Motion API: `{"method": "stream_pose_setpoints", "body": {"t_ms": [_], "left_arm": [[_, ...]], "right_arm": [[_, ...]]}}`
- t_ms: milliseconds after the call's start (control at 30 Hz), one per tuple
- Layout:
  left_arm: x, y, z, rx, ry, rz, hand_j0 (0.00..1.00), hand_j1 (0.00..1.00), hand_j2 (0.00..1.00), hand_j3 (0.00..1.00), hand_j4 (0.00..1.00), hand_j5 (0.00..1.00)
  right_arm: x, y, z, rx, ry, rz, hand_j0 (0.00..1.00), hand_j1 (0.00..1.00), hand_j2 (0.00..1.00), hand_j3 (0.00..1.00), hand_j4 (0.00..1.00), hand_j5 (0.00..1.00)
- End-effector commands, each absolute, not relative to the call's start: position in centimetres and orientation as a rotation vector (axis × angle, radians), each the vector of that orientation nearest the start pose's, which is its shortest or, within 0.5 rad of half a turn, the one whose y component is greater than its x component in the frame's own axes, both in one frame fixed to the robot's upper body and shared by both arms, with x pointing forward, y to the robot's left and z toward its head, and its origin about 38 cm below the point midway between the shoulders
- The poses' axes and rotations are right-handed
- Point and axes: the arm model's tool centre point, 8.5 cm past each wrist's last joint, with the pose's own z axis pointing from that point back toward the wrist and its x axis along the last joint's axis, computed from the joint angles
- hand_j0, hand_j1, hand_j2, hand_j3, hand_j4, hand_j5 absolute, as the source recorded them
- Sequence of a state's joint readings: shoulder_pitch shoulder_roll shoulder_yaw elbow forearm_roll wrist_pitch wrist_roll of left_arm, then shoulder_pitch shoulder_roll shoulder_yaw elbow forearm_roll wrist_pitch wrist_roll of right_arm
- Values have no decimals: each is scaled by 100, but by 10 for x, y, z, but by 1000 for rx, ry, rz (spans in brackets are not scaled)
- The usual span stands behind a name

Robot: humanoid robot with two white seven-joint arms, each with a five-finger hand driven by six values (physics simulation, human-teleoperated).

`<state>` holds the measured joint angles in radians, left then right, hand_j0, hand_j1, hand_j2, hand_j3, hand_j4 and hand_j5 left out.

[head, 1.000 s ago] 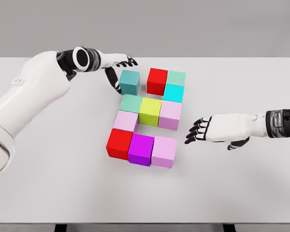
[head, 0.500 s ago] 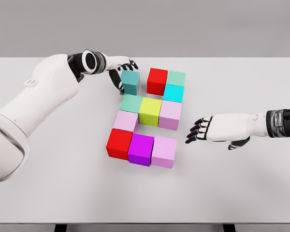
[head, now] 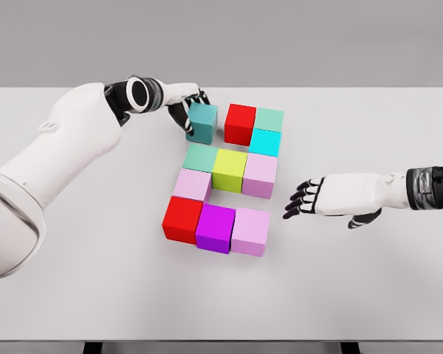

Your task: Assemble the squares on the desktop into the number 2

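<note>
Coloured cubes on the white table (head: 369, 280) form a blocky figure. The top row has a red cube (head: 240, 124), a mint cube (head: 269, 119) and a cyan cube (head: 264, 142) below it. A dark teal cube (head: 202, 122) sits slightly apart, left of the red one. My left hand (head: 183, 116) grips the teal cube, fingers curled behind it, thumb at its front left. The middle row holds a green cube (head: 200, 157), a lime cube (head: 229, 169) and a pink cube (head: 260, 175). Below are a pink cube (head: 191, 184), a red cube (head: 182, 220), a magenta cube (head: 215, 228) and a pink cube (head: 250, 231). My right hand (head: 299, 199) hovers open to their right.
A small gap separates the dark teal cube from the red cube beside it. The table's far edge runs just behind the top row. My left forearm crosses the table's back left part.
My left hand has slid the dark teal cube to the right, narrowing the gap to the red cube. The right hand has stayed put.
</note>
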<state>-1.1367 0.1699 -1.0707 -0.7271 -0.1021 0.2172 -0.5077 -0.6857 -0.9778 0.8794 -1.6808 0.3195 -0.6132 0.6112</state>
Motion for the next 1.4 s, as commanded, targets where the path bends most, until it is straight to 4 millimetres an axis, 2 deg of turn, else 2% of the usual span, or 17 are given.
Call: {"method": "stream_pose_setpoints", "body": {"t_ms": [0,67,267,467,967,1000,1033,1100,1367], "left_arm": [[579,127,184,311,-983,-1452,57,57,57,57,57,57],[580,123,186,328,-1007,-1435,55,55,55,55,55,55],[585,126,189,365,-1040,-1393,54,54,54,54,54,54],[583,117,189,353,-1060,-1422,54,54,54,54,54,54],[580,109,187,334,-1076,-1446,57,57,57,57,57,57],[581,110,187,335,-1075,-1445,59,59,59,59,59,59],[581,110,187,335,-1075,-1445,66,66,66,66,66,66],[580,109,186,333,-1074,-1446,74,74,74,74,74,74],[580,110,186,334,-1074,-1445,92,92,92,92,92,92]], "right_arm": [[372,-274,195,178,1625,-3172,100,100,100,100,100,100],[372,-274,195,177,1626,-3170,100,100,100,100,100,100],[372,-274,195,178,1625,-3172,100,100,100,100,100,100],[372,-274,195,178,1624,-3172,100,100,100,100,100,100],[375,-276,199,201,1636,-3169,100,100,100,100,100,100],[375,-277,199,204,1637,-3168,100,100,100,100,100,100],[375,-276,199,201,1636,-3169,100,100,100,100,100,100],[375,-276,199,201,1636,-3169,100,100,100,100,100,100],[376,-278,198,204,1636,-3175,100,100,100,100,100,100]]}}
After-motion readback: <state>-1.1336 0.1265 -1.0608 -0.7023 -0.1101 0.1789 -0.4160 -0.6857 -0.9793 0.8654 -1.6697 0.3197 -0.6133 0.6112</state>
